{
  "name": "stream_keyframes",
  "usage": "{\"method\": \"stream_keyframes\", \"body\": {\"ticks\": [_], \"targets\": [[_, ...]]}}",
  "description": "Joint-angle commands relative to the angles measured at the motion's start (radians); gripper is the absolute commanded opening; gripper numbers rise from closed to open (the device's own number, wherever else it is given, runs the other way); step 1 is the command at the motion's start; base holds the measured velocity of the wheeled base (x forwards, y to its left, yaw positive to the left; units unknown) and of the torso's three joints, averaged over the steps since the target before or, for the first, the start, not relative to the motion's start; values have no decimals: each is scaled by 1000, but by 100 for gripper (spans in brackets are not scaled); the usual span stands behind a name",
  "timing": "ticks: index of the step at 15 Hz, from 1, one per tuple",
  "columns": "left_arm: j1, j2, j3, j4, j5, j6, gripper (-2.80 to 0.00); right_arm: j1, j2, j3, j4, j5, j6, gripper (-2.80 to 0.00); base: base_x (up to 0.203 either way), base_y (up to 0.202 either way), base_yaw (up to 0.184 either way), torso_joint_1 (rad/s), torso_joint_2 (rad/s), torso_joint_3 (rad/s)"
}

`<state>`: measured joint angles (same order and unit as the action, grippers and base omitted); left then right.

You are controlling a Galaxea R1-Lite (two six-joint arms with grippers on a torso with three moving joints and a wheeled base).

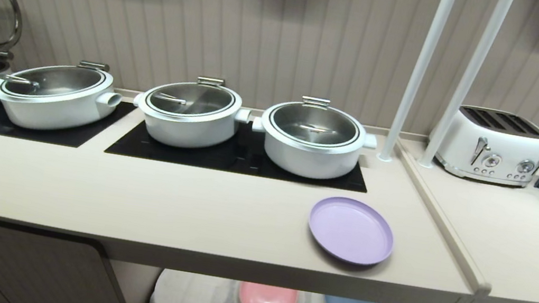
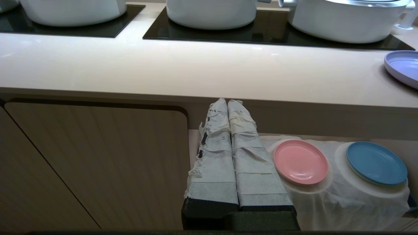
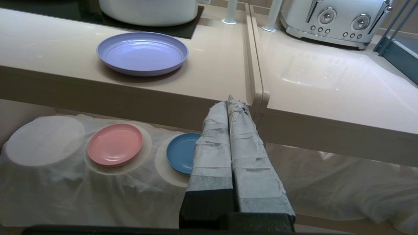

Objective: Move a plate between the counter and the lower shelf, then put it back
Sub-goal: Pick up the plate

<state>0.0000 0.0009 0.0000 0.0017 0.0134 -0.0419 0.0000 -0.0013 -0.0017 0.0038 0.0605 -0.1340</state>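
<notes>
Both my pincers, left pincer (image 2: 227,101) and right pincer (image 3: 228,99), sit pressed together, empty, below the tabletop (image 1: 187,203); the plate (image 1: 351,230) rests at five o'clock of the nearest pot (image 1: 313,136).

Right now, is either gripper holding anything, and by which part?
Nothing is held. The left gripper and right gripper are both shut and empty; the plate lies untouched on the counter.

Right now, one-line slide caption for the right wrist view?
Shut right pincer below the counter edge; lilac plate on top, pink plate shelved below.
</notes>
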Motion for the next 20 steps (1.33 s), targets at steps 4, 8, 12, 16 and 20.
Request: {"method": "stream_keyframes", "body": {"ticks": [4, 8, 12, 16, 20], "targets": [[1, 1, 0, 0, 0, 0, -280, 0, 1, 0, 1, 2, -1, -280, 0, 0, 0, 0, 0, 0], [0, 1, 0, 0, 0, -1, -280, 2, 1, 0, 1, 4, -2, -280, 0, 0, 0, 0, 0, 0], [1, 1, 0, 0, 0, 1, -280, 1, 1, 0, -1, 4, 2, -280, 0, 0, 0, 0, 0, 0], [0, 1, 0, 0, 0, 0, -280, 2, 1, 0, 1, 2, -1, -280, 0, 0, 0, 0, 0, 0], [0, 1, 0, 0, 0, 1, -280, 0, 1, 0, -1, 4, 2, -280, 0, 0, 0, 0, 0, 0]]}}
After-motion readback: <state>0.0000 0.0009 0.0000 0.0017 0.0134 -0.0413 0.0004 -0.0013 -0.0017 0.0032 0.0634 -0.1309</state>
